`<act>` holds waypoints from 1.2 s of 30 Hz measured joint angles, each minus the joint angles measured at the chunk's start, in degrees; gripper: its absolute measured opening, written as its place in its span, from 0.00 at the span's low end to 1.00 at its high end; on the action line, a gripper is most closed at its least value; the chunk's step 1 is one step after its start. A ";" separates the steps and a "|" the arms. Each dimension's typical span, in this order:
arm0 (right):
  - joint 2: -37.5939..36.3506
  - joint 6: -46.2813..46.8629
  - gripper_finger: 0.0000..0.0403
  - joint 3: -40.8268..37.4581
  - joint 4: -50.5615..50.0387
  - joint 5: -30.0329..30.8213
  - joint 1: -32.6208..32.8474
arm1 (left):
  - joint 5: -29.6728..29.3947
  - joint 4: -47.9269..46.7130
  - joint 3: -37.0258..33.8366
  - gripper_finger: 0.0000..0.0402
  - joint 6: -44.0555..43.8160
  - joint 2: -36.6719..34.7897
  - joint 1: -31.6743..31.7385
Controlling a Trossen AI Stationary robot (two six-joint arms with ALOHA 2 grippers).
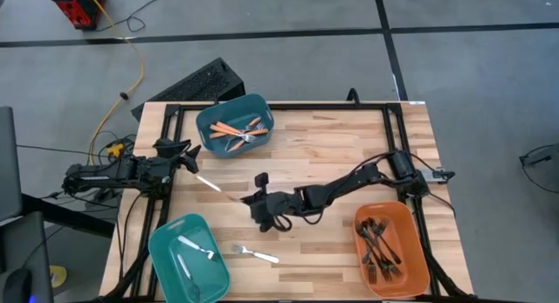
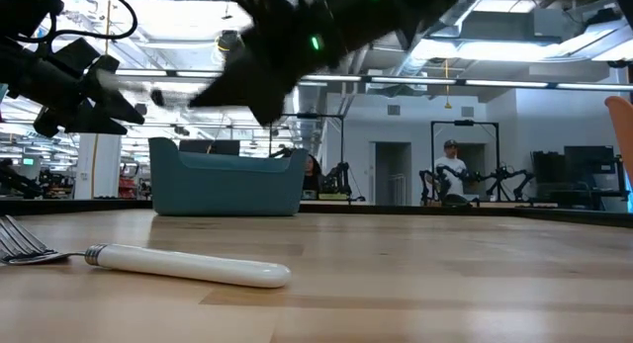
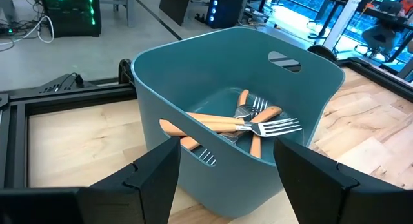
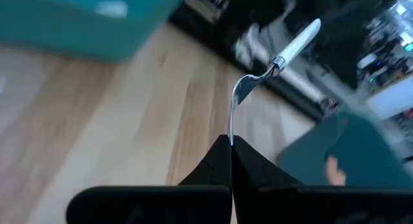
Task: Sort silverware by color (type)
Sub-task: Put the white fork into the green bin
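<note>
Pinching a white-handled fork point(image 4: 277, 66) by its tines, the right gripper point(image 4: 231, 145) has its fingers pressed together over the table's middle; in the high view the fork point(image 1: 212, 186) runs from that gripper point(image 1: 251, 198) diagonally toward the left gripper point(image 1: 185, 157), handle end leading. Left gripper fingers point(image 3: 155, 169) are spread, beside the rear teal bin point(image 3: 193, 75), which holds orange-handled forks point(image 3: 219, 124) lying crossed. A second white-handled fork point(image 1: 256, 252) lies flat on the wooden table point(image 1: 332, 146) near the front edge; in the low view point(image 2: 178, 264) its tines are cut off at the frame's edge. Front teal bin point(image 1: 166, 251) holds more white forks point(image 1: 196, 248). Orange bin point(image 1: 415, 242) holds black forks point(image 1: 380, 242), tangled, count unclear. The low view shows the arms only as blurred dark shapes overhead. A person point(image 2: 451, 165) stands far behind the table.
</note>
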 joint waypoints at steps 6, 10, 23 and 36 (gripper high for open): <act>0.00 -1.58 0.04 4.33 -1.45 1.54 2.72 | 0.00 0.00 0.00 0.58 0.00 0.00 -0.01; 0.00 -5.39 0.04 6.01 -1.26 4.59 4.97 | 0.00 0.00 0.00 0.58 0.00 0.00 -0.01; 0.01 -4.29 0.04 8.47 7.87 -9.49 6.12 | -0.26 0.05 0.00 0.58 0.44 0.00 0.00; 1.71 4.80 0.04 8.67 10.41 -12.06 7.27 | -0.48 0.24 -0.02 0.58 0.44 0.00 -0.02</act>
